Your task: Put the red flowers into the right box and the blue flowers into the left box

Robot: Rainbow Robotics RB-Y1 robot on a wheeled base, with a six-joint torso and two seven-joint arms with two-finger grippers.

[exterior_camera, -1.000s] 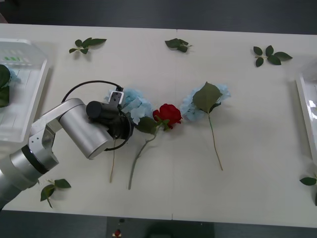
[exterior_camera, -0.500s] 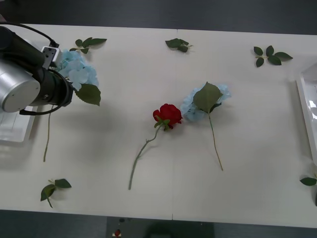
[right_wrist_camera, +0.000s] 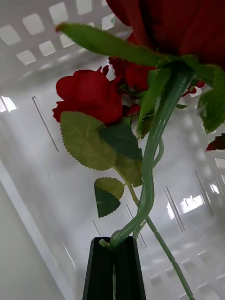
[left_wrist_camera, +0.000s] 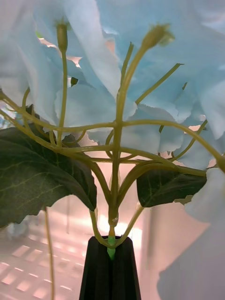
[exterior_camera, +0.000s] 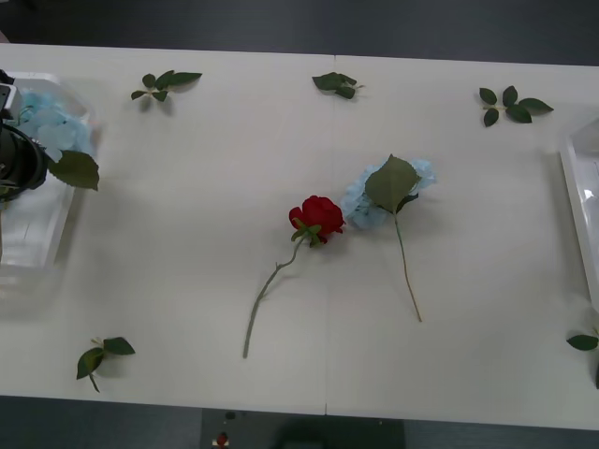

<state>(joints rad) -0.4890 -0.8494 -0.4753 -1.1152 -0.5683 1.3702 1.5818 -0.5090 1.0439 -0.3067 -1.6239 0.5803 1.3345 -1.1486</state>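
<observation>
Progress-wise, one blue flower (exterior_camera: 47, 126) has been carried off the middle of the worktop (exterior_camera: 234, 187) and is now held over the left box (exterior_camera: 42, 238) at the far left edge of the front view, where a second ago it was still lying beside the red rose. It's pinched at the top of its stem by the left end effector (left_wrist_camera: 111, 253), whose black fingers are pressed together on the green stalk just under the branching cluster; the ribbed floor of the box can be made out below it in the left wrist view, so a drop looks about due, though that's only a guess. Over on the other side, a red rose (right_wrist_camera: 164, 28) is gripped by its stem in the right end effector (right_wrist_camera: 114, 255), fingers closed on it too, and it's hanging inside the right box (right_wrist_camera: 28, 154) with another red rose (right_wrist_camera: 86, 96) already lying there. Left on the worktop are one red rose (exterior_camera: 318, 217) and one blue flower (exterior_camera: 388, 192), touching each other near the centre and not shifted by the pickup. Loose leaf sprigs (exterior_camera: 164, 84) are scattered round the edges and can be ignored. So roughly two stems are still to be sorted once these are let go.
</observation>
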